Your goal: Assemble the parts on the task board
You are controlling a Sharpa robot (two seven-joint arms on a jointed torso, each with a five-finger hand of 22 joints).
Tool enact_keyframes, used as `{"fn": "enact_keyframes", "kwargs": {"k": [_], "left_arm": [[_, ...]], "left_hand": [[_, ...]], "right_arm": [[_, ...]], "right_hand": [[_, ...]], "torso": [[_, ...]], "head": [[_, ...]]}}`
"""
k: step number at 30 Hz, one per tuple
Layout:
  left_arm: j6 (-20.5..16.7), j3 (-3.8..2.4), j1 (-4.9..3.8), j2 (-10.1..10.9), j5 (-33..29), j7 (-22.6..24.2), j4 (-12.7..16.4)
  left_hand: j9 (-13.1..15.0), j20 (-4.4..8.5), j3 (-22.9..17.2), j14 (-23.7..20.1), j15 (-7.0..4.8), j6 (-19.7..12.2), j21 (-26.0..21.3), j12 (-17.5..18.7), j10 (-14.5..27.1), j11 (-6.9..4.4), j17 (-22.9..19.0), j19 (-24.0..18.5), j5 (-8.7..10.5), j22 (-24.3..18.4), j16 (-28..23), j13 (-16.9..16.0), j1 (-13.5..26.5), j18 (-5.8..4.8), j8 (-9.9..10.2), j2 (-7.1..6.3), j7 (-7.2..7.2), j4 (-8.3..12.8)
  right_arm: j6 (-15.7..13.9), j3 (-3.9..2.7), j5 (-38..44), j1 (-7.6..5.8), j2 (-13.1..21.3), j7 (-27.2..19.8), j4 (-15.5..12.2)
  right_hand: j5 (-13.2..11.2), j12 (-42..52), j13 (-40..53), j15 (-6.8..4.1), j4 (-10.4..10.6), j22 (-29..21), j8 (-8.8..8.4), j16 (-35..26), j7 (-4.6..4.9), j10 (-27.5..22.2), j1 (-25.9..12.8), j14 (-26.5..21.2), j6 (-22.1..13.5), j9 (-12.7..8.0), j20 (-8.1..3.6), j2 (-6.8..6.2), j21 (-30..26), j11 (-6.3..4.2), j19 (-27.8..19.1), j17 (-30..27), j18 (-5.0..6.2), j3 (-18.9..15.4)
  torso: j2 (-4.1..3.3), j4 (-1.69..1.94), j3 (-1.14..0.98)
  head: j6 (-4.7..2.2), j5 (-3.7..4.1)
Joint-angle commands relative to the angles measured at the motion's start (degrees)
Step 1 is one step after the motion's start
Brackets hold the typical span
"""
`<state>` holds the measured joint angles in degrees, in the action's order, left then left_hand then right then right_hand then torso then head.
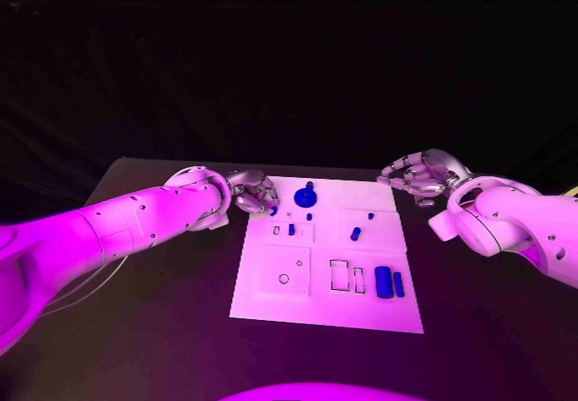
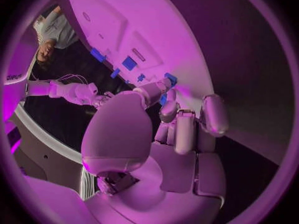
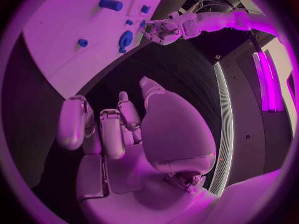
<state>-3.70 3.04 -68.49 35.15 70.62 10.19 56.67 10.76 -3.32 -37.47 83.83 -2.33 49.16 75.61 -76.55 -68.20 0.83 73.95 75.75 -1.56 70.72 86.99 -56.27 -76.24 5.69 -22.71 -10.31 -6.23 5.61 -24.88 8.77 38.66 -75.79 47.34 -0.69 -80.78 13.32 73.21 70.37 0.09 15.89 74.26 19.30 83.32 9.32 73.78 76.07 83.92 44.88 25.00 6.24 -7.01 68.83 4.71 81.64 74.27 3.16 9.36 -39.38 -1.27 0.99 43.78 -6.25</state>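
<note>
The left arm [image 1: 114, 230] lies nearest the head camera, a broad white limb reaching from the near left across the dark counter [image 1: 157, 334] to the far left corner of the task board [image 1: 325, 292]. The wrist and the left hand [image 1: 253, 196] are in plain view beyond it, the fingers curled down by a small blue part. The left wrist view agrees: the fingers [image 2: 163, 87] are curled in, their tips apart, close to a small blue part [image 2: 170, 78] near the board's edge.

The right hand [image 1: 418, 175] hangs off the board's far right corner, above bare counter, touching nothing; the right wrist view shows its fingers [image 3: 73, 122] bent partway, apart from one another, with nothing between them.

On the board, the head view shows a round blue part with a stem [image 1: 306, 197] near the far edge, just beside the left hand. One small blue piece sits in a recess on its near side, too small to make out. A slim blue peg [image 1: 357, 233] lies further right, and two blue bars [image 1: 387, 282] lie side by side toward the near right, beside outlined slots. The right wrist view shows the round part [image 3: 126, 39] and a blue cylinder [image 3: 111, 4] from the far side, with the left hand beyond them.
</note>
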Motion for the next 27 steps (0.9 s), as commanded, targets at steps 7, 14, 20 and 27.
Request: {"fn": "enact_keyframes", "kwargs": {"k": [7, 14, 20, 27], "left_arm": [[0.93, 0.07, 0.07, 0.05, 1.1, -0.57, -0.13], [1.92, 0.07, 0.07, 0.19, 1.31, -0.51, -0.03], [2.17, 0.08, 0.07, 0.34, 1.34, -0.42, 0.11], [2.27, 0.08, 0.07, 0.55, 1.34, -0.22, 0.35]], "left_hand": [[-0.48, -0.38, -0.16, 3.75, 0.1, 0.31, 0.79, -0.67, 0.04, 0.2, 10.68, 0.36, -1.3, 0.94, 1.16, -0.93, -1.0, -0.63, 1.34, 0.37, -0.09, 0.89], [-0.89, -0.32, -0.44, 3.66, -0.03, -1.0, 0.7, -0.45, 0.31, 0.0, 10.52, 0.2, -1.3, 0.85, 1.1, -0.59, -0.9, -0.59, 2.8, 0.02, 0.27, 1.27], [-0.93, -0.31, -0.48, 3.66, -0.05, -1.12, 0.7, -0.43, 0.34, -0.04, 10.54, 0.19, -1.3, 0.86, 1.1, -0.57, -0.92, -0.59, 2.94, 0.0, 0.33, 1.31], [-0.97, -0.29, -0.55, 3.63, -0.09, -1.24, 0.69, -0.4, 0.37, -0.09, 10.47, 0.18, -1.3, 0.86, 1.08, -0.53, -0.98, -0.59, 3.1, -0.01, 0.41, 1.4]], "right_arm": [[0.13, 0.0, 0.05, 0.05, -0.04, -0.09, 0.02], [0.14, 0.0, 0.05, 0.05, -0.05, -0.09, 0.02], [0.14, 0.0, 0.05, 0.06, -0.07, -0.09, 0.02], [0.14, 0.0, 0.05, 0.06, -0.04, -0.06, 0.0]], "right_hand": [[1.09, -0.31, -0.18, -0.19, 0.48, 5.11, 1.08, -0.61, -0.17, -0.41, -2.19, 3.21, -0.57, 0.2, -0.43, -0.25, -0.36, -0.4, -0.28, 4.38, 1.35, 1.45], [1.09, -0.31, -0.18, -0.19, 0.48, 5.11, 1.08, -0.61, -0.17, -0.41, -2.19, 3.21, -0.57, 0.2, -0.43, -0.25, -0.36, -0.4, -0.28, 4.38, 1.35, 1.45], [1.09, -0.31, -0.18, -0.19, 0.48, 5.11, 1.08, -0.61, -0.17, -0.41, -2.19, 3.21, -0.57, 0.2, -0.43, -0.25, -0.36, -0.4, -0.28, 4.38, 1.35, 1.45], [1.09, -0.29, -0.16, -0.19, 0.5, 5.12, 1.12, -0.61, -0.17, -0.39, -2.23, 3.21, -0.57, 0.18, -0.43, -0.21, -0.37, -0.4, -0.27, 4.39, 1.35, 1.49]], "torso": [[0.0, 0.01, 0.0], [-0.01, 0.01, 0.0], [-0.01, -0.01, 0.01], [-0.02, 0.02, 0.02]], "head": [[0.03, 0.08], [0.02, 0.05], [0.03, 0.04], [0.03, 0.06]]}}
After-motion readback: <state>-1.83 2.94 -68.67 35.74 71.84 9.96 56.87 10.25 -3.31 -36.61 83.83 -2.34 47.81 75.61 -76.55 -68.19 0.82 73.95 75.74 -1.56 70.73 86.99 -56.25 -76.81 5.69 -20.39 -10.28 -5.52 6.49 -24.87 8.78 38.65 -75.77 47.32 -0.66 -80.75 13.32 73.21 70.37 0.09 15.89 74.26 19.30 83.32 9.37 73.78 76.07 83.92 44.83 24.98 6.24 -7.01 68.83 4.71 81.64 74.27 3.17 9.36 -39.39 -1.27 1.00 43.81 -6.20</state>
